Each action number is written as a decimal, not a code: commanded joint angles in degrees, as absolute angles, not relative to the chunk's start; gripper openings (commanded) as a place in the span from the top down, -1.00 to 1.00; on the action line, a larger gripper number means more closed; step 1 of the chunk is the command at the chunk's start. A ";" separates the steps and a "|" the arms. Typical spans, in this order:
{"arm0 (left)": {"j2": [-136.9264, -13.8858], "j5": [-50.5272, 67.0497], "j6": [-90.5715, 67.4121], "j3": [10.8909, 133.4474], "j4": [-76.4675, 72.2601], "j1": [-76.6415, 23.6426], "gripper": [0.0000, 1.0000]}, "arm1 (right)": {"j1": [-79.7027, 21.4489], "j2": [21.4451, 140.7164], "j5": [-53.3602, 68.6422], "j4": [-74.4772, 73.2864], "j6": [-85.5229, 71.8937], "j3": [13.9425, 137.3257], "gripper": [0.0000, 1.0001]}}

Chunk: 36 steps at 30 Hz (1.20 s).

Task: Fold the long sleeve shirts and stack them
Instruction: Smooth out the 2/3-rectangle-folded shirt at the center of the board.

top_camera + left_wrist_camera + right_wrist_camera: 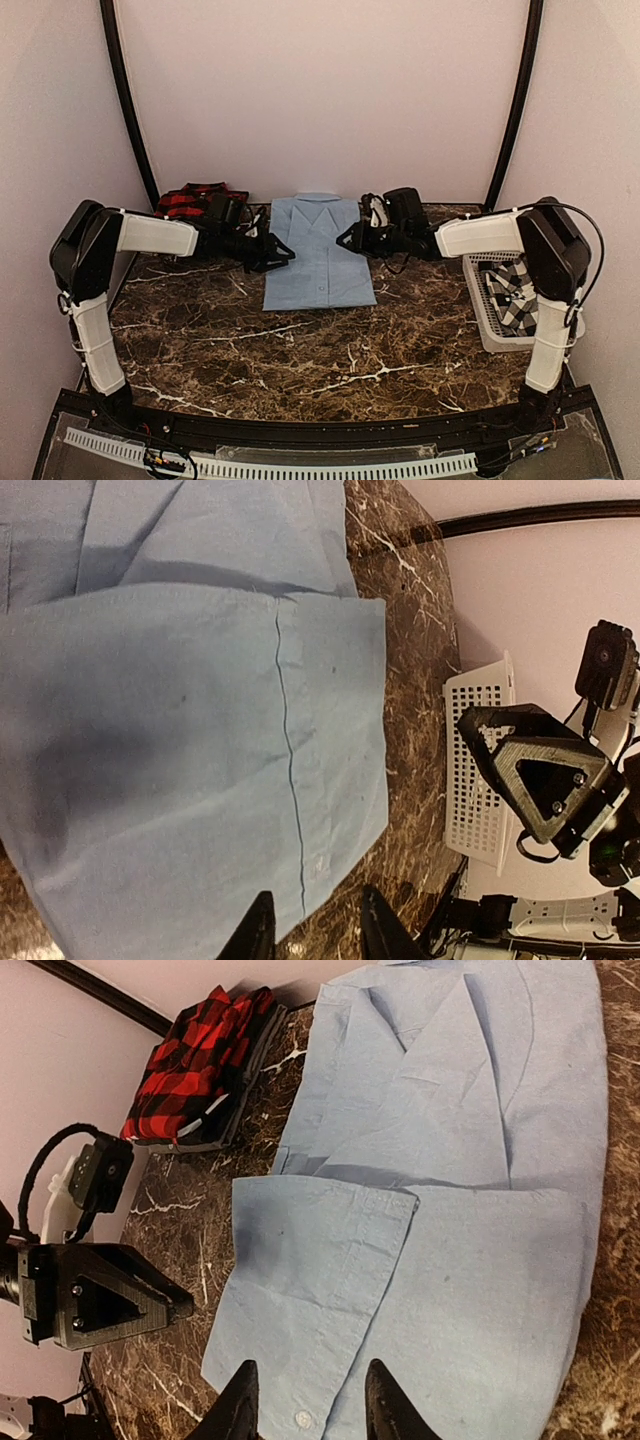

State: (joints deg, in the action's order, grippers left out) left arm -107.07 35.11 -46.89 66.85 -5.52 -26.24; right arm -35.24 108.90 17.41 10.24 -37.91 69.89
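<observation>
Left claw (pixel 315 912) and right claw (pixel 310 1380) hovered open and empty beside the folded blue shirt (pixel 318 262) on the desk (pixel 300 350), which probably next needed lifting onto the plaid shirt (pixel 190 198).

You have soft, even overhead light in all three views, moderately bright, with a pinkish cast on the walls (pixel 320 100). The marble table (pixel 330 350) reads dark with only a dull sheen. In your wrist views a diffuse grey shadow lies across the light blue shirt (pixel 180 730). The cloth is sharp. The left hand (pixel 313 935) at the bottom edge looks slightly blurred.
</observation>
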 commanded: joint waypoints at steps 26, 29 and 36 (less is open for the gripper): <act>-126.61 32.18 -37.40 90.71 7.93 -19.95 0.52 | -27.51 127.27 25.63 5.00 -39.49 87.61 0.37; -123.80 31.40 -35.99 92.10 10.71 -19.95 0.43 | -27.59 123.06 24.01 3.30 -37.88 86.32 0.34; -115.33 32.71 -36.37 87.11 10.77 -21.75 0.37 | -31.00 114.13 22.03 2.08 -36.09 81.31 0.32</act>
State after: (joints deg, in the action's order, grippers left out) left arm -124.01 31.81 -37.47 90.13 9.39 -20.29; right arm -28.14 119.57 23.92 2.46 -38.33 84.07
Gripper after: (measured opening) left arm 0.316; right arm 0.340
